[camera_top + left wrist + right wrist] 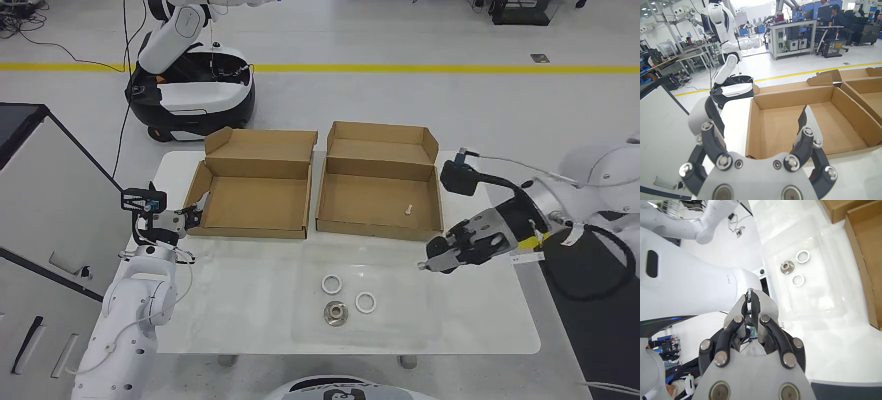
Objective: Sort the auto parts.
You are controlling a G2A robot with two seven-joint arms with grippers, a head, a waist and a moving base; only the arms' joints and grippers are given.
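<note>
Right claw (749, 298) was clenched on a small silver threaded bolt (748, 293) above the white surface (810, 317). Left claw (757, 104) hung released, spread wide, beside the left brown cardboard box (795, 96).

We are finding no text, label, brand, number or sign that we can read on anything here; any small print is staying too faint for us.

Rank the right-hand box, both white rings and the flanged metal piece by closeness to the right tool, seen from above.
1. Right-hand box, just beside the right tool.
2. White ring, right of the cluster.
3. Other white ring and flanged metal piece, beyond it: too close to call.
</note>
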